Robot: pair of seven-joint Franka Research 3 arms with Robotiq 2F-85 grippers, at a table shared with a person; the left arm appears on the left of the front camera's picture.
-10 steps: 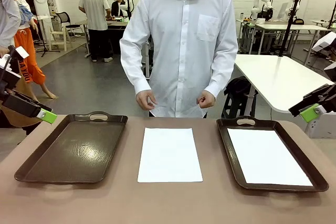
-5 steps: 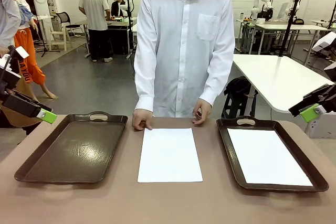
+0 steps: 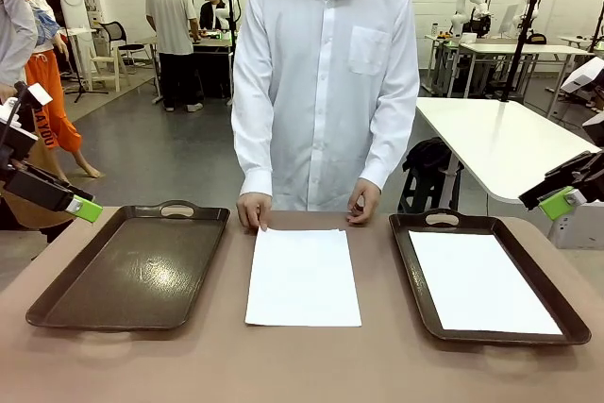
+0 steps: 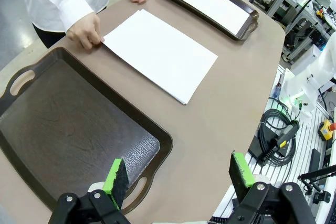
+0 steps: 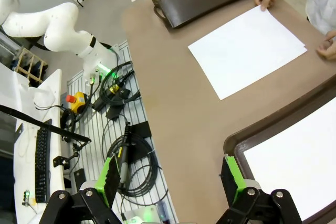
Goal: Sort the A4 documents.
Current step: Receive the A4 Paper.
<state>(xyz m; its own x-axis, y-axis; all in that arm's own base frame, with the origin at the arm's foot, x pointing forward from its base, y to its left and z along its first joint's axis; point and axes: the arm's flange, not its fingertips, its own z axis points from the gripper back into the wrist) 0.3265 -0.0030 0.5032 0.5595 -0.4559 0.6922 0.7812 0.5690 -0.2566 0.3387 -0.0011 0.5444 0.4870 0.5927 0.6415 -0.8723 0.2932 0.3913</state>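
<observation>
Left wrist view: sheet [image 4: 160, 56] beyond pincer [image 4: 178, 171]

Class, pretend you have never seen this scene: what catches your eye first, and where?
A white sheet lies in the middle of the table, a person's hand at its far left corner. Dark brown trays flank it: the left tray bare, the right tray holding another sheet. The left claw and right claw hover open at either side.

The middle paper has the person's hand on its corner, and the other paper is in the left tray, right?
No. The other paper lies in the right tray, not the left tray; the front view shows it. The person's hand does touch the middle paper at its corner.
</observation>
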